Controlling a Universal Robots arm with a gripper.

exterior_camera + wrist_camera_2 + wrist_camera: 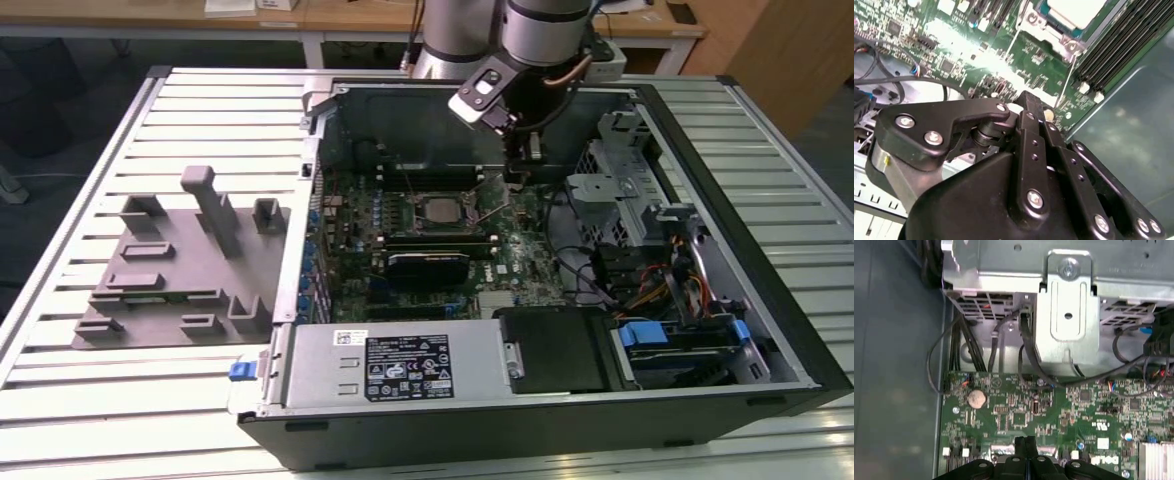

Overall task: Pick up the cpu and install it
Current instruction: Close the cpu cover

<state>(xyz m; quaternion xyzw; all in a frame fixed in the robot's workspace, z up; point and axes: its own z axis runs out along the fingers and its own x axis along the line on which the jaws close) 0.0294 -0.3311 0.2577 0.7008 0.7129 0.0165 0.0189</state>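
Hovering just beside the cpu, the fingers are pressed together

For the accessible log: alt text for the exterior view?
The arm's gripper hangs inside an open computer case, above the motherboard, just to the exterior view's right of the cpu on it. A grey fixture block lies on the slatted table.

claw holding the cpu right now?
No: in the exterior view the cpu sits seated on the motherboard, apart from the claw, which hangs to the exterior view's right of it.
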